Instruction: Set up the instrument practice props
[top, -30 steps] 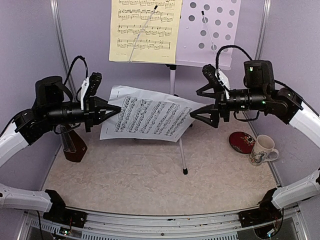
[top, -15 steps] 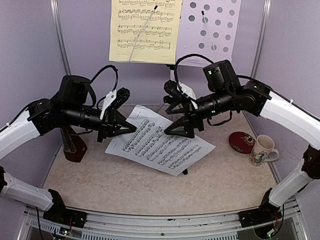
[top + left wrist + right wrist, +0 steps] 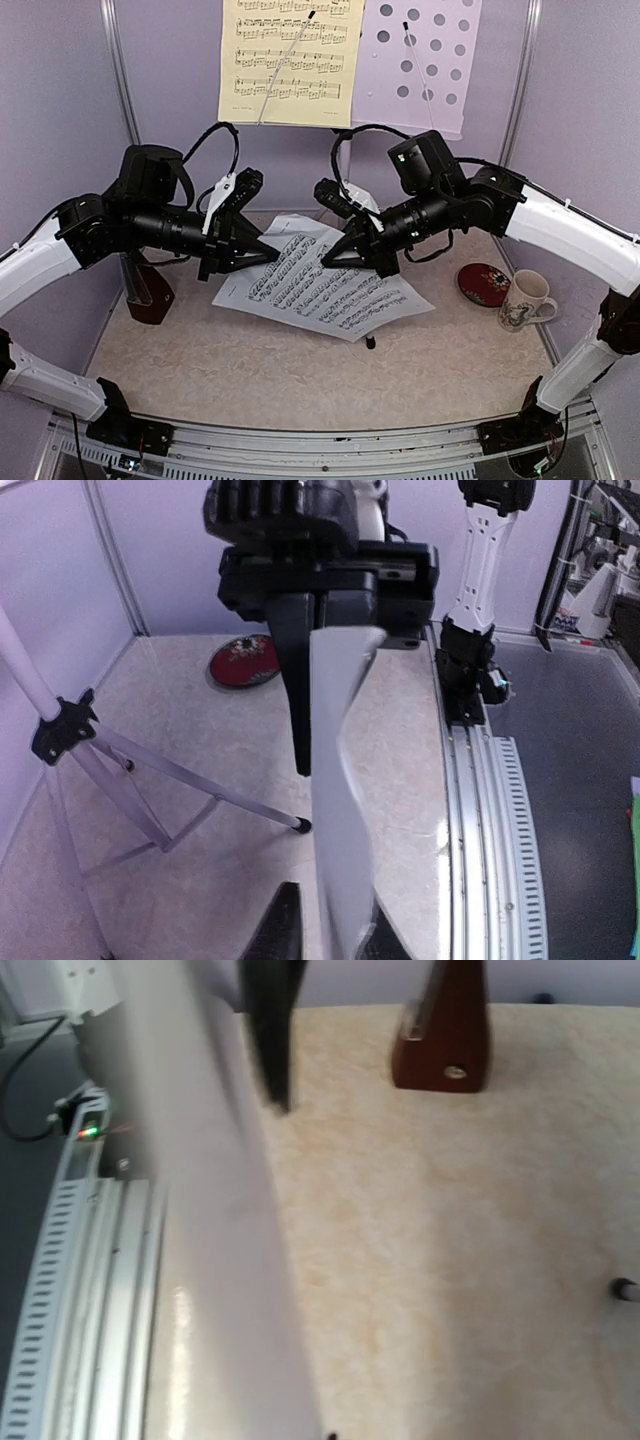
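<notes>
Both level, facing: left gripper (image 3: 270, 256), right gripper (image 3: 330, 258).

Lower centre of the table (image 3: 300, 385) lies open; stand legs (image 3: 200, 780) block the middle, metronome (image 3: 150, 298) left, dish (image 3: 483, 285) and mug (image 3: 525, 300) right.

White arm links (image 3: 570, 225), black wrists (image 3: 150, 225), looped black cables (image 3: 215, 135).
</notes>
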Controlling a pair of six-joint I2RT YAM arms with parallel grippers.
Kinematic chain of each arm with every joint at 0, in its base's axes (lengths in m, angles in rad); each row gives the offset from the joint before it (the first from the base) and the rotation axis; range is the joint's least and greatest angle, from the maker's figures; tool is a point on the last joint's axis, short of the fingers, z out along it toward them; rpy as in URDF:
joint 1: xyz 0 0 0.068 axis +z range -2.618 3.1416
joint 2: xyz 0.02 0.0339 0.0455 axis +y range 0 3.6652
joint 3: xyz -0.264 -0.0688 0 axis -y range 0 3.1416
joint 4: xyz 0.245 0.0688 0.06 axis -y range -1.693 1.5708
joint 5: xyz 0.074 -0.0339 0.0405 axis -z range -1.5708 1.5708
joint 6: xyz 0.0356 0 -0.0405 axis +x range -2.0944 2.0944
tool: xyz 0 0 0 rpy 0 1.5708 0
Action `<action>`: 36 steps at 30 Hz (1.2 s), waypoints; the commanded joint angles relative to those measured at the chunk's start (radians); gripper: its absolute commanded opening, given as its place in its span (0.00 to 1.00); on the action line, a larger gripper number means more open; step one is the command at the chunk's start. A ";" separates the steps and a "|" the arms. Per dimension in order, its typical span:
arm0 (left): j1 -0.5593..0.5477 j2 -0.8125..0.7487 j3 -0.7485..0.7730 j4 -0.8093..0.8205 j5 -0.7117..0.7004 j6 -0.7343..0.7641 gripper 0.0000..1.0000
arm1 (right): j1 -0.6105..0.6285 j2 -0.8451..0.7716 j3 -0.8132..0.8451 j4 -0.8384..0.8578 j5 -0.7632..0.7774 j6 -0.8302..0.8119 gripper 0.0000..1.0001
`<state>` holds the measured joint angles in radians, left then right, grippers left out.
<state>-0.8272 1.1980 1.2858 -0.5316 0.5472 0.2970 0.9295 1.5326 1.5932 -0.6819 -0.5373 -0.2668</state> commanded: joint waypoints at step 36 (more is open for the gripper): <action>-0.083 0.011 -0.404 1.344 -0.065 -0.459 0.42 | -0.235 -0.364 -0.440 1.023 -0.349 0.533 0.00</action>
<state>-0.9016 1.1778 0.8322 0.7029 0.5457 -0.1188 0.7101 1.1633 1.1774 0.2386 -0.8581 0.2031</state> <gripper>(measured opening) 0.513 0.005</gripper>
